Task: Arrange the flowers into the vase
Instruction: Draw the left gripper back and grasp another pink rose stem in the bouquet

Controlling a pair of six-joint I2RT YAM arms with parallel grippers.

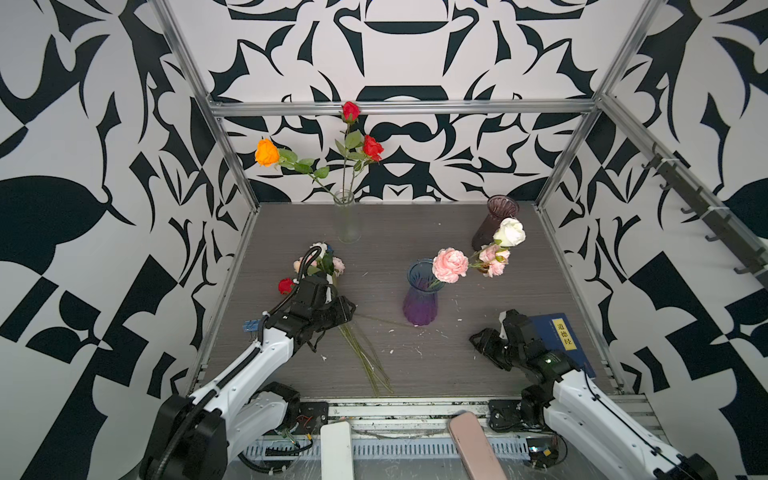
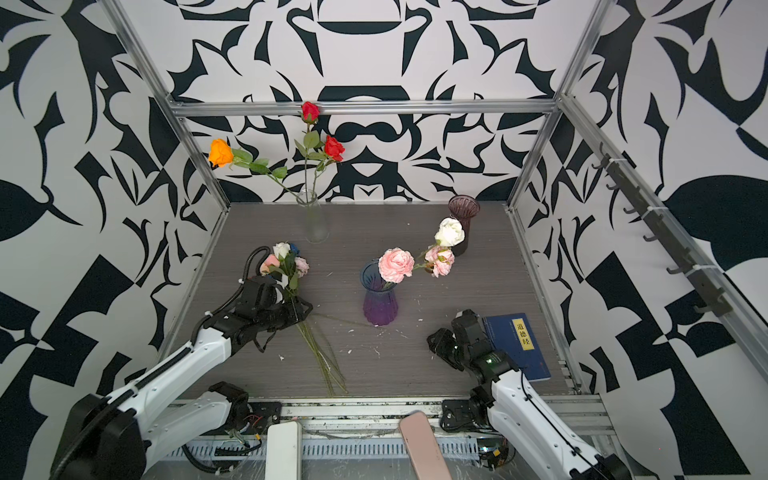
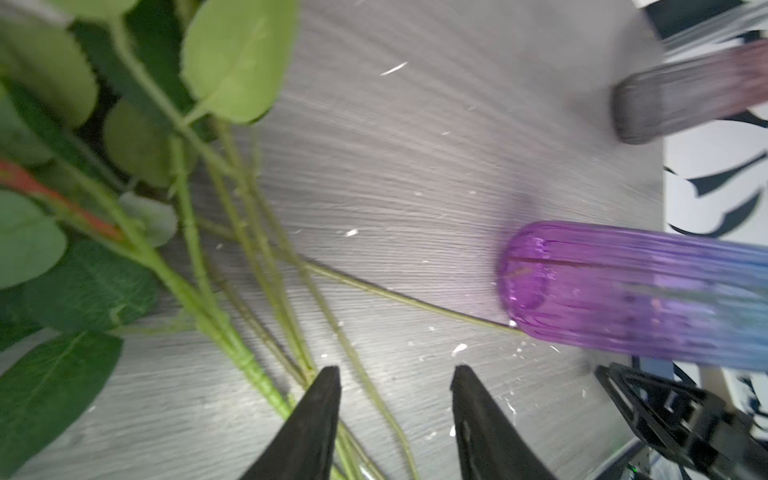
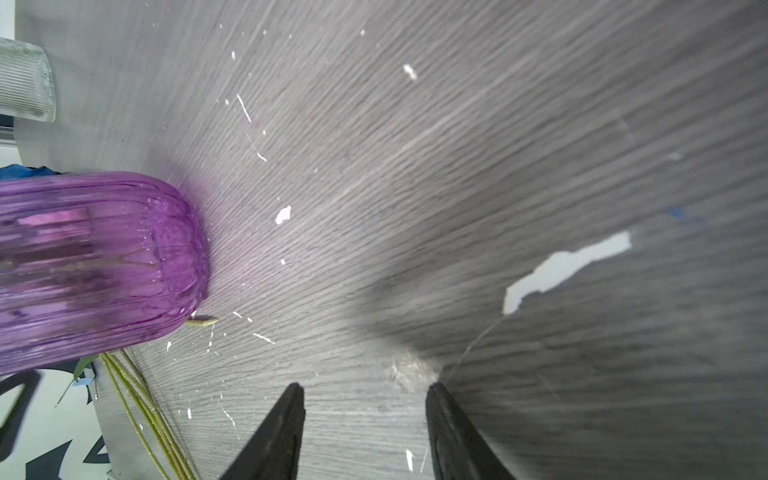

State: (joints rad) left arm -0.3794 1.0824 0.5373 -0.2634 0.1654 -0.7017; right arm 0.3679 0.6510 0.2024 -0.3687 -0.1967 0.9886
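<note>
- My left claw (image 3: 395, 374) hangs low over the loose flowers (image 2: 286, 259), fingers spread and pinching nothing.
- The flowers lie flat on the table's (image 1: 478, 374) left side. Their blooms point toward the back wall and their cut ends toward the near edge.
- In the left wrist view, most stems (image 3: 262, 266) pass under one fingertip. One thin stem lies in the gap, and another strays off to touch the purple vase's (image 1: 420, 299) foot.
- The next grasp, as I judge it, depends on this: the gap sits just to the vase side of the main bunch, so I must shift toward the bunch and close across the stems, not along them.
- My right claw (image 4: 365, 390) is also spread and empty, over bare table beside a book (image 1: 557, 336). It is well apart from the flowers, so the left is nearer.
- The purple vase stands upright between both claws, holding pink and white blooms.
</note>
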